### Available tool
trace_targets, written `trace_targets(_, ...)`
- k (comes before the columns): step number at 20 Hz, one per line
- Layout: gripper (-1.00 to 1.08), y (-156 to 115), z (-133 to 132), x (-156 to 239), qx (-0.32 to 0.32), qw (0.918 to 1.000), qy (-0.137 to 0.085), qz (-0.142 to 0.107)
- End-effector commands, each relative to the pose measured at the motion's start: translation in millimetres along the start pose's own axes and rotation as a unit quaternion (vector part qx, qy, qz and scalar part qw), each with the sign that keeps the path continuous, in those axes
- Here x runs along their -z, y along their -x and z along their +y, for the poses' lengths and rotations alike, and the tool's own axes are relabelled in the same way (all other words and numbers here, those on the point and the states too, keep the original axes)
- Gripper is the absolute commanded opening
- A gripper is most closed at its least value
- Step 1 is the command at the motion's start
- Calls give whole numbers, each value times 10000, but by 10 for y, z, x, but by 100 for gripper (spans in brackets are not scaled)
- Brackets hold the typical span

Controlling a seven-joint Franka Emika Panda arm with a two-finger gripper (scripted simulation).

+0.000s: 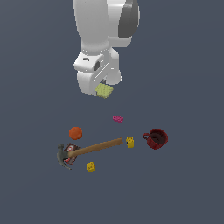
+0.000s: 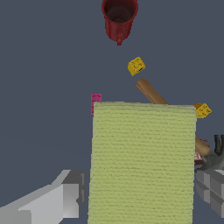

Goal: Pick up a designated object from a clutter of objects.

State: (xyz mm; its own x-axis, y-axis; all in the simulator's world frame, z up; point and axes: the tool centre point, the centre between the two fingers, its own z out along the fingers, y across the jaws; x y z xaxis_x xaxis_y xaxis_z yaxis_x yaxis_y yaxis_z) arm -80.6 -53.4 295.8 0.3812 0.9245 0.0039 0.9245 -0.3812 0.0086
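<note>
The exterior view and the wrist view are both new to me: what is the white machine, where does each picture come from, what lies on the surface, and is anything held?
The white machine is a simulated robot arm; its gripper hangs at the end. The exterior view comes from a camera off the arm. The wrist view comes from a camera on the arm's wrist, looking past the fingers.

On the dark surface lie a wooden-handled hammer, an orange ball, a dark red mug, a pink brick, two yellow bricks and a small dark box under the hammer's head.

The gripper holds the pale yellow-green plate, apparently lifted above the clutter.
</note>
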Motion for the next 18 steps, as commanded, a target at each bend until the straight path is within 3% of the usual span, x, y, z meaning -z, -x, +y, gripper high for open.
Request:
trace_targets(1, -100, -59, -14, 217, -9, 10000, -9, -4)
trace_targets(10, -100, -203, -22, 739, -33, 10000, -35, -18)
trace_targets(18, -100, -246, -14, 891, -41, 10000, -42, -21)
